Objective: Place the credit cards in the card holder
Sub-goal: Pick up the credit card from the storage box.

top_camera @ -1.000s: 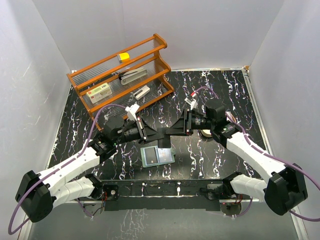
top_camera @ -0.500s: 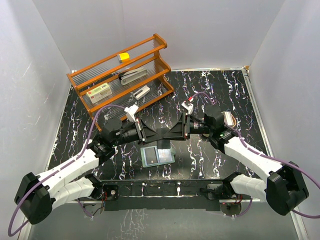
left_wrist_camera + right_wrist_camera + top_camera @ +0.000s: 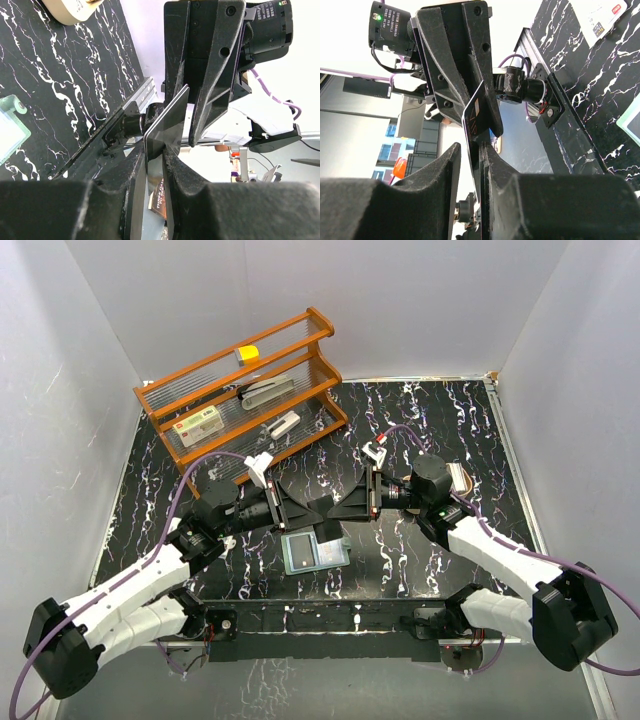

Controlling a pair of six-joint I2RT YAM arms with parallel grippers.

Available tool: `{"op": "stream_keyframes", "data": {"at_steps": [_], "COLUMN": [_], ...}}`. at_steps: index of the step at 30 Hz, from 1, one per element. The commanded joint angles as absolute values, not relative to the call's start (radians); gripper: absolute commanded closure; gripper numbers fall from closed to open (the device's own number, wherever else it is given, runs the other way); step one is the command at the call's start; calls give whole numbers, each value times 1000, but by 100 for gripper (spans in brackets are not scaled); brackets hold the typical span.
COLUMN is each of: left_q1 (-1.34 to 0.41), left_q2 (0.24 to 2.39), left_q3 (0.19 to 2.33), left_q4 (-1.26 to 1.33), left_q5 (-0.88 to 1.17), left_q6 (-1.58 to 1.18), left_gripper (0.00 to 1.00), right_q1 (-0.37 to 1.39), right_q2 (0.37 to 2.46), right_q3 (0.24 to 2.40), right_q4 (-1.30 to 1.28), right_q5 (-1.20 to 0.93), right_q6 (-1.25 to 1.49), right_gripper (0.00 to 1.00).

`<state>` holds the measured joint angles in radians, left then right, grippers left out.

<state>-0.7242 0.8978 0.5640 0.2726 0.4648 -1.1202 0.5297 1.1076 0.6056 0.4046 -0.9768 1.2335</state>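
Observation:
Above the table my left gripper (image 3: 308, 508) and right gripper (image 3: 336, 507) meet tip to tip, with a dark glossy credit card (image 3: 321, 510) between them. In the left wrist view the card (image 3: 167, 117) stands edge-on in my left gripper (image 3: 156, 150), whose fingers press on it. In the right wrist view the same card (image 3: 474, 115) leans on one finger of my right gripper (image 3: 470, 147), and a thin gap shows at the other finger. The card holder (image 3: 313, 553) lies open on the table just below, pale blue-grey inside. Another pale credit card (image 3: 602, 17) with a red mark lies on the table.
An orange wooden rack (image 3: 245, 390) with a white box and small items stands at the back left. A tan oval tray (image 3: 458, 478) sits behind my right arm. White walls close in the black marbled table (image 3: 430, 420) on three sides.
The right gripper's jaws have narrowed around the card's free end. Both grippers have stayed nearly where they were.

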Motion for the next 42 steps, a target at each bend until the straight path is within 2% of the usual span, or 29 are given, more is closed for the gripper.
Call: {"op": "stream_keyframes", "data": {"at_steps": [1,18,25,27,30,31,34,39,42], "left_q1": [-722,-720,-721,-721,-722,-722,-721,-722,-721], "left_q2": [889,853,845,843,837,835,839,870,888], "left_q3": [551,516,507,504,488,481,471,479,484], "left_q4": [227,289,314,330,380,405,428,430,427], "left_q5": [455,478,487,492,485,482,472,472,476], "left_q6": [-1107,-1161,-1178,-1191,-1234,-1257,-1267,-1256,-1250], "left_gripper": [83,87,86,81,58,53,45,44,57], "right_q1": [535,535,535,535,535,537,538,552,558], "right_q2": [1071,1052,1045,1039,1021,1014,1015,1029,1031], "right_q3": [631,614,584,581,575,568,542,541,541], "right_q4": [534,600,670,681,682,686,745,741,728], "right_q5": [-1039,-1030,-1021,-1008,-949,-925,-874,-852,-845], "right_q6": [1261,1325,1378,1391,1395,1401,1443,1441,1426], "right_gripper": [82,85,90,92,96,98,100,100,100]}}
